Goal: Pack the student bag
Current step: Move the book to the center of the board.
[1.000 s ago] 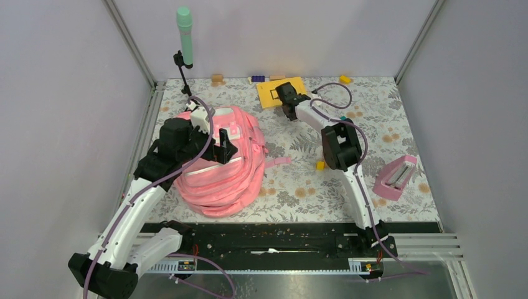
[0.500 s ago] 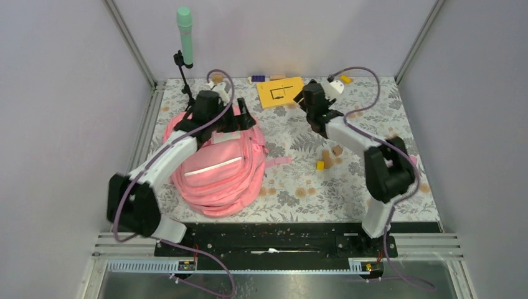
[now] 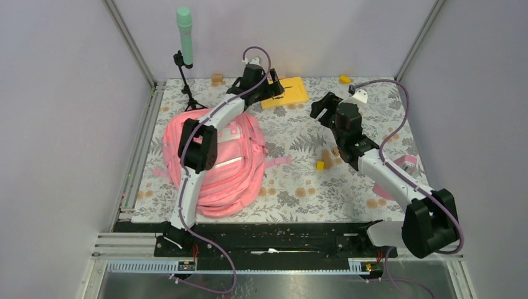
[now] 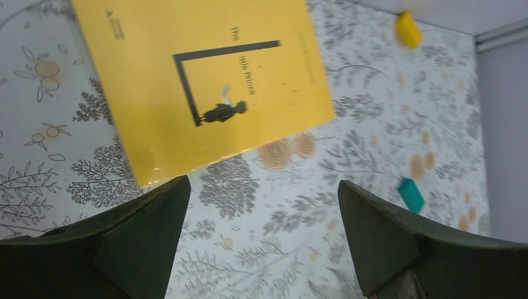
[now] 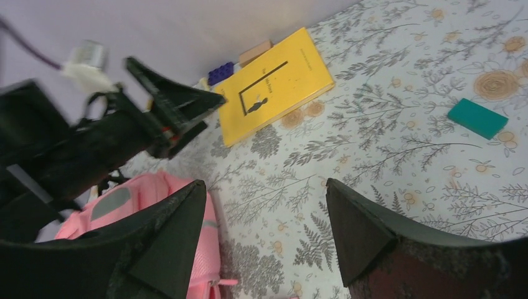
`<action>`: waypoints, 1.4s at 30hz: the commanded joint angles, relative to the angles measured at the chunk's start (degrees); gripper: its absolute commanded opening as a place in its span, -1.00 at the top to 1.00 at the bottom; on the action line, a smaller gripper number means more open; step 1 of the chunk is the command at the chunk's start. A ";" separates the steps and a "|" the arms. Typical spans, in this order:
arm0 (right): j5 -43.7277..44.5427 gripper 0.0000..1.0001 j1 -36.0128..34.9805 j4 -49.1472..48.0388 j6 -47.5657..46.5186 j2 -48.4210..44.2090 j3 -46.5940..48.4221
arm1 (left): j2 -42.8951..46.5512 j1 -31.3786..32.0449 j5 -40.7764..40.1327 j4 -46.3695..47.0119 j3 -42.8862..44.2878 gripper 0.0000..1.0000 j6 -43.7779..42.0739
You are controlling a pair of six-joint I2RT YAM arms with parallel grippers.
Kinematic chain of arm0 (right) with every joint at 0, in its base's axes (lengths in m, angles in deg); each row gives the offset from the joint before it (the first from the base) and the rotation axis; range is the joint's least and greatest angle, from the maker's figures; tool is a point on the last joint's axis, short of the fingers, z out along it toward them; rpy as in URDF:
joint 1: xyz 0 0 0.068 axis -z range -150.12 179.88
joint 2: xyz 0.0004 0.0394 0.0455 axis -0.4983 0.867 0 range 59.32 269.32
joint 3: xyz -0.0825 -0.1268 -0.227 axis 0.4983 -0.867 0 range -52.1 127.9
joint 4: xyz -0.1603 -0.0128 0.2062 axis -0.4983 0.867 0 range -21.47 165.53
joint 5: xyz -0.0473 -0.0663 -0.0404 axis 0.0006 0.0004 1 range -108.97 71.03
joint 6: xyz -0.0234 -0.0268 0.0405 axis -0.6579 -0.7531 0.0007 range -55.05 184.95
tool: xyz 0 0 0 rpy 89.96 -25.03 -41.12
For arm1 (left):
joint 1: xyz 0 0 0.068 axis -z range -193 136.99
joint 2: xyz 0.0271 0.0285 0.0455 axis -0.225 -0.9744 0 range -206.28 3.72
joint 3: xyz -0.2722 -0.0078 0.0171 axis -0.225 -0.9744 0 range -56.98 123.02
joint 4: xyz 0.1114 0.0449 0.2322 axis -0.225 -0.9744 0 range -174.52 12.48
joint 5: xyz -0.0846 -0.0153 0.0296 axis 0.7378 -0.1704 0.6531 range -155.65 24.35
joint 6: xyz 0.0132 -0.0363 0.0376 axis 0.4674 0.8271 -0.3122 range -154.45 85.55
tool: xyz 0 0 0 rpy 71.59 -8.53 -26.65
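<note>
Left side of the bench (image 3: 292, 180): the student bag (image 3: 218, 177) lies flat, well apart from both tools, and the left arm passes over it.

- Handling, our read: soft fabric, floppy and probably light. It will sag and fold when lifted and won't hold its mouth open on its own.
- Flat panels give the fingers nothing to bite, so we'd pinch a seam, the zip edge or a strap. One pink strap (image 3: 279, 161) sticks out on its right side and looks the easiest to reach.
- Orientation: the long axis runs roughly near-to-far across the bench. The front panel with the pale strip (image 3: 218, 166) faces up. We can't tell whether the main zip is open, because the arm hides that area.

Centre: the left tool (image 4: 263, 185) is spread wide and holds nothing. It hovers at the near edge of the yellow book (image 4: 205, 81), which lies flat at the far side. It is thin and stiff, so we expect an edge grab.

Right of centre: the right tool (image 5: 266, 184) is also released and empty, above bare bench and facing the book and the left tool.

Loose items: a small yellow block (image 3: 319, 165), a teal block (image 5: 477, 118), and a pink pencil case (image 3: 408, 163) partly hidden behind the right arm.
</note>
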 commanded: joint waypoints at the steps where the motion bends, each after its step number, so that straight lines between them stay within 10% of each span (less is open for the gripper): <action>1: -6.62 -0.55 0.34 -0.52 -2.48 -6.20 -1.30 | -5.29 -0.37 -6.01 3.01 5.54 -0.82 3.47; 18: -12.60 -0.54 0.35 -0.34 3.85 -13.35 -4.70 | -9.18 -1.32 -17.41 3.20 4.25 -0.81 11.13; 42: -10.96 -0.54 0.44 0.09 3.76 -14.80 -7.02 | -7.97 5.07 -2.84 15.47 -4.53 -0.71 17.67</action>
